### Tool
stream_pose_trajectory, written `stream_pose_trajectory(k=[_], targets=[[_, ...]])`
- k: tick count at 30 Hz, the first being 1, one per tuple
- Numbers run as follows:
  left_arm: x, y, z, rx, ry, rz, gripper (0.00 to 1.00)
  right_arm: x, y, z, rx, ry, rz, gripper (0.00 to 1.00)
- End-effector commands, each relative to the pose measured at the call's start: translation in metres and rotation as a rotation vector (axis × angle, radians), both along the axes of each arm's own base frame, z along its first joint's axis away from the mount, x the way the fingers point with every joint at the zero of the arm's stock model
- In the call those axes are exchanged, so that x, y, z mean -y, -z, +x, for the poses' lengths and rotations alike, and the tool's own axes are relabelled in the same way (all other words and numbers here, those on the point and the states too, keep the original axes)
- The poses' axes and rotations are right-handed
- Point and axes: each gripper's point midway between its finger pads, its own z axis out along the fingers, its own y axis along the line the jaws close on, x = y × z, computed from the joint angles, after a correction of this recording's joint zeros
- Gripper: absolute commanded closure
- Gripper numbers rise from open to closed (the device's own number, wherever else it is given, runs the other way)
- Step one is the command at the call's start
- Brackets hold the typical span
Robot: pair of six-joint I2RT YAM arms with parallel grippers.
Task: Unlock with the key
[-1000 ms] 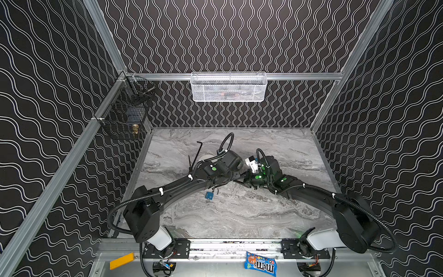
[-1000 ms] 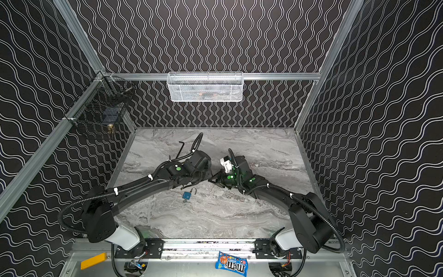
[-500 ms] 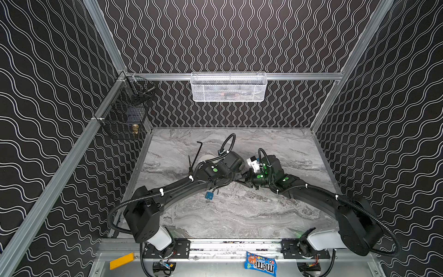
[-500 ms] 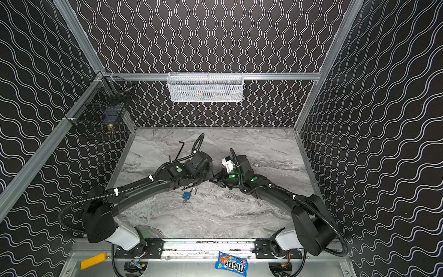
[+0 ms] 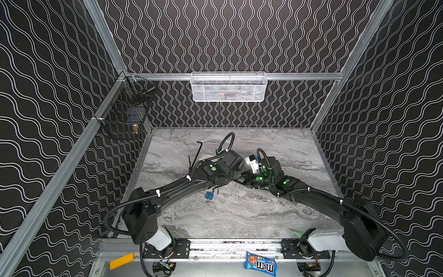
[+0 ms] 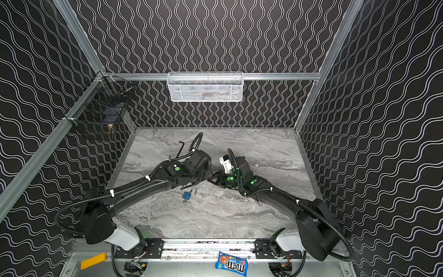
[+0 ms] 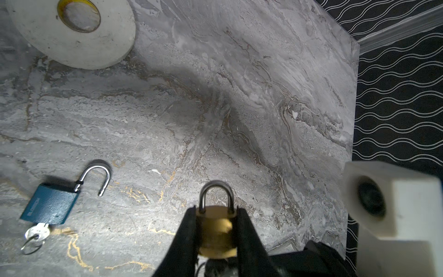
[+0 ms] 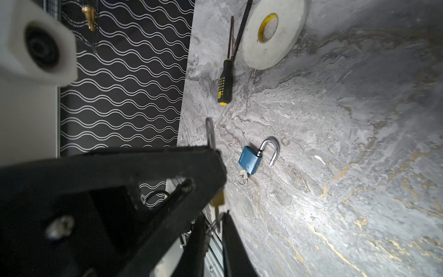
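Left hand point(image 7: 216, 210) clamps a brass padlock point(image 7: 217, 230) by its two flat sides over the middle of the counter point(image 7: 239, 72). The steel shackle points away from the wrist, with both legs seated in the body. Right hand point(image 8: 214, 217) meets it head-on from the opposite side. Its dark fingers point(image 8: 233, 239) stand on either side of the key point(image 8: 217, 220) that juts from the base of the lock. Whether they pinch the key or stand just off it cannot be told from the wrist view. In both top views the two hands come tip to tip at the centre of the counter, with each arm stretched low from its own front corner.

A blue padlock point(image 7: 50, 203) lies flat on the counter just beside the left arm, on the side nearer the front edge. Its shackle point(image 7: 98, 175) is swung open, and a second key point(image 7: 38, 231) on a small ring sits in its base. It shows in a top view as a small blue square point(image 6: 187, 195).

Toward the back left of the counter rests a white tape roll point(image 7: 107, 36). Beside it, nearer the left edge, are a black-and-yellow screwdriver point(image 8: 224, 81) and a thin black bent rod point(image 5: 199, 148).
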Motion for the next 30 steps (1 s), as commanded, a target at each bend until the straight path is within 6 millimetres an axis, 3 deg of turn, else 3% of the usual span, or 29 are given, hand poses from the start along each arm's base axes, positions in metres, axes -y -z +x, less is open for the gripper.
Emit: stream_pose_trajectory(k=[1,5,11,17,30], targets=[[-0.012,-0.005,0.007,0.025,-0.068,0.015,1.0,-0.002,-0.017,-0.001,0.09,-0.032,0.028,0.79],[-0.016,-0.005,0.008,0.031,-0.09,0.013,1.0,0.005,-0.018,0.007,0.061,0.041,0.004,0.77],[-0.021,-0.003,0.007,0.033,-0.13,-0.006,1.0,-0.005,-0.018,0.016,-0.029,0.094,0.078,0.77],[-0.024,-0.005,0.006,0.038,-0.143,-0.013,1.0,-0.003,-0.02,0.023,-0.023,0.152,0.102,0.78],[-0.021,-0.005,0.007,0.033,-0.155,-0.041,1.0,-0.015,-0.014,0.02,-0.035,0.13,0.098,0.78]])
